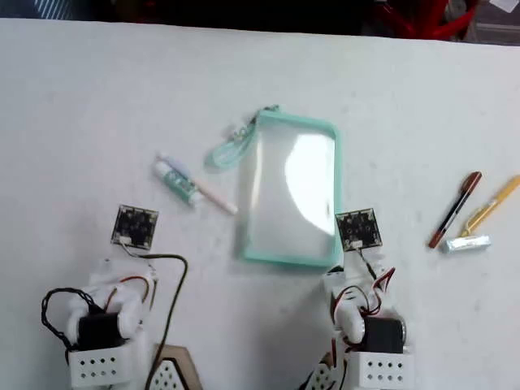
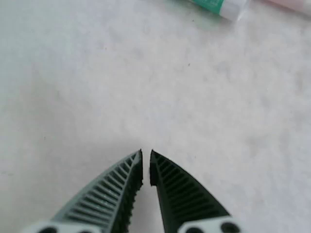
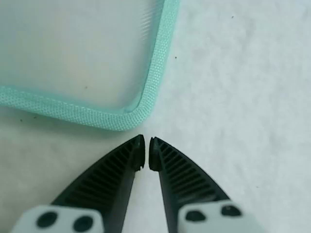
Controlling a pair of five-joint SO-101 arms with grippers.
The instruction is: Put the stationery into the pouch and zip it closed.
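A clear pouch [image 1: 294, 188] with mint-green trim and a wrist strap lies flat mid-table; its near corner [image 3: 138, 114] sits just ahead of my right gripper [image 3: 146, 154], which is shut and holds nothing. A green-and-white glue stick [image 1: 176, 180] and a pale pink pen [image 1: 213, 195] lie to the left of the pouch. The glue stick's end [image 2: 218, 6] shows well beyond my left gripper [image 2: 146, 167], which is shut over bare table. A brown pen [image 1: 455, 209], a yellow pen [image 1: 491, 205] and a small white eraser [image 1: 466, 242] rest at the right.
Both arm bases [image 1: 101, 341] [image 1: 366, 341] sit at the near table edge, with a black cable [image 1: 175, 296] looping by the left one. Dark objects line the far table edge [image 1: 260, 28].
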